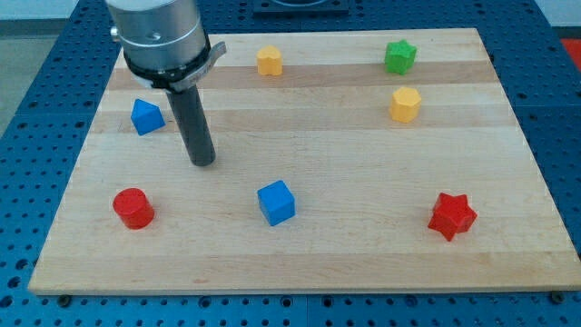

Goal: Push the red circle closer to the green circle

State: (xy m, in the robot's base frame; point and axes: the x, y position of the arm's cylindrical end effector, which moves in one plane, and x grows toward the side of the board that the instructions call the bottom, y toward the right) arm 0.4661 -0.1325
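Red circle (133, 208): short red cylinder near wooden board's (327, 254) lower-left corner, down & to the view's left of my tip (203, 162), near but not touching. No green circle seen; only green block is a green star (399, 56) at the view's top right, far from tip & well apart from red circle.

Tip: end of the dark rod, set on the board left of centre. No jaws on this rig, so nothing to open or close & nothing held; tip touches no block.

Rel. to tip:
- blue block (146, 116), wedge-like, up & to the view's left, near.
- blue cube (276, 202), down & to the view's right, near.
- yellow block (269, 61), shape unclear, up & right, near top edge.
- yellow hexagon (405, 104), far right, slightly up, just below green star.
- red star (451, 215), far right & down.

No brands, labels or writing readable on blocks or board. Blue perforated table (27, 136) surrounds board.
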